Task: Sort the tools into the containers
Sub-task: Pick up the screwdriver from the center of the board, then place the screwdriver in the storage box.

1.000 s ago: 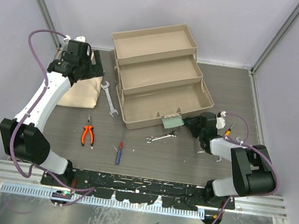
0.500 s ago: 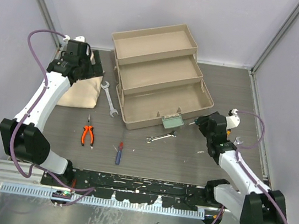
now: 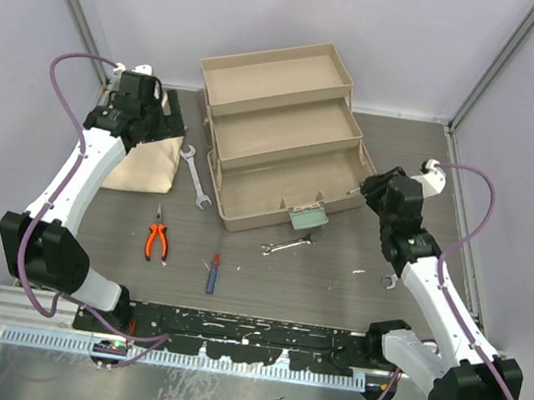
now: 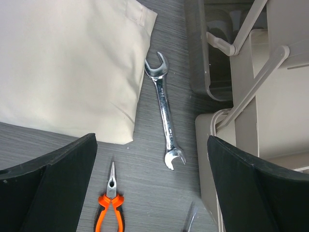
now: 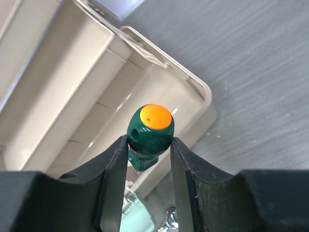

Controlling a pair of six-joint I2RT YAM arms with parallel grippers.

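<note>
My right gripper (image 5: 148,145) is shut on the green handle of a screwdriver (image 5: 150,128) with an orange cap. It hangs at the right corner of the toolbox's lowest tray (image 3: 293,189). The middle tray (image 3: 282,128) and top tray (image 3: 277,74) step up behind it. My left gripper (image 4: 151,139) is open, high over a long silver wrench (image 4: 164,111) and orange-handled pliers (image 4: 111,208). On the table in front lie a blue-red screwdriver (image 3: 213,273) and a small wrench (image 3: 287,247).
A tan cloth bag (image 3: 143,163) lies left of the toolbox, under my left arm. A pale green latch (image 3: 305,215) sticks out at the toolbox's front. Grey walls close in the table on three sides.
My right arm has risen beside the toolbox's right corner, carrying the green screwdriver. The left arm has not moved.
</note>
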